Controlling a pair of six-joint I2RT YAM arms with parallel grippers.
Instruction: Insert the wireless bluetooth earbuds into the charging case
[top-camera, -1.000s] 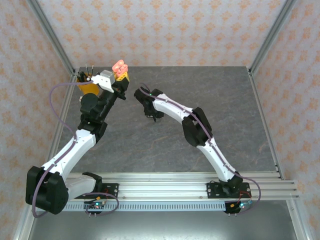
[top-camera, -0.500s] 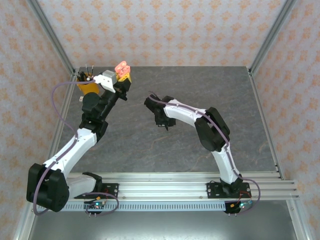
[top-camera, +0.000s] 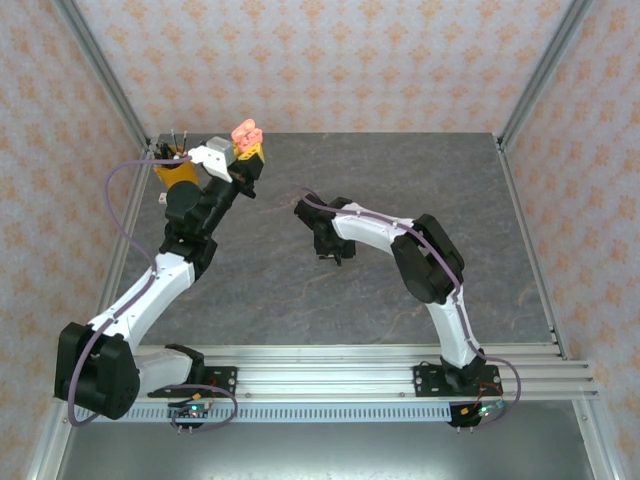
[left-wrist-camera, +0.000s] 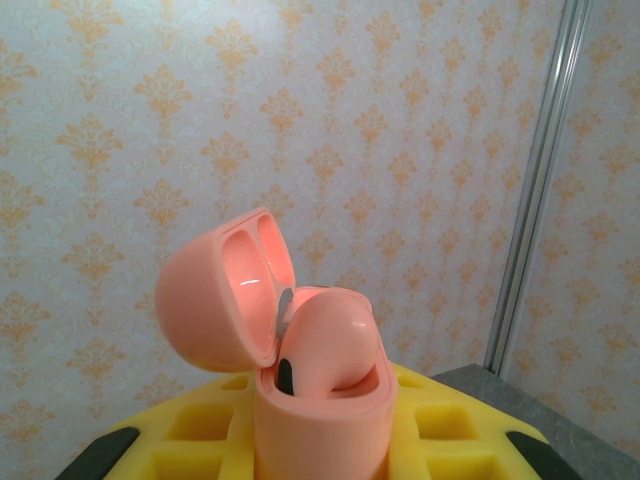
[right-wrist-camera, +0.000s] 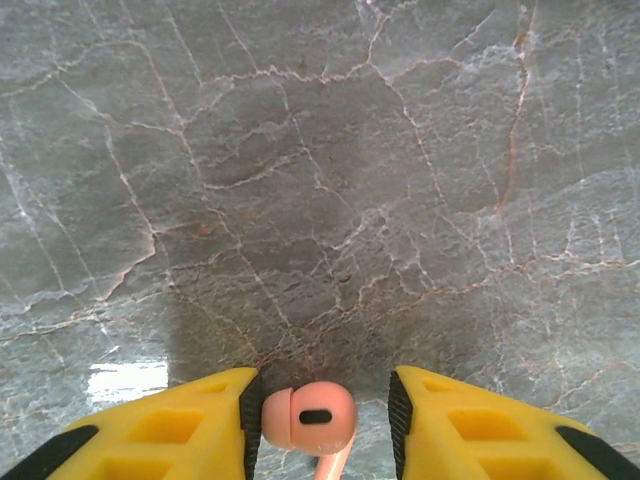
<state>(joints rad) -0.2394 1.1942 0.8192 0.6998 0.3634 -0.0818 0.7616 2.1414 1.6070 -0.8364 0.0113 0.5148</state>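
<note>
While walls (top-camera: 300, 60) show floral ptn, tabletop (top-camera: 280, 290) looks marbled.

Place: I am working inside a robot test cell, the kind of rig a lab is running, not a home or a shop.
Walls: printed panels (top-camera: 330, 60) with an orange floral pattern are boxing me in on three sides.
Frame: bare aluminium posts (top-camera: 105, 75) are standing at the corners and holding those panels.
Counter: a grey marble-look counter (top-camera: 420, 170) is lying flat under me, veined and a little glossy.
Mounting: a slotted aluminium rail (top-camera: 330, 380) is running along the near edge, and both of my arm bases (top-camera: 455, 378) are sitting bolted to it.
Wiring: a purple cable (top-camera: 109, 195) is looping loose beside my left arm.
</note>
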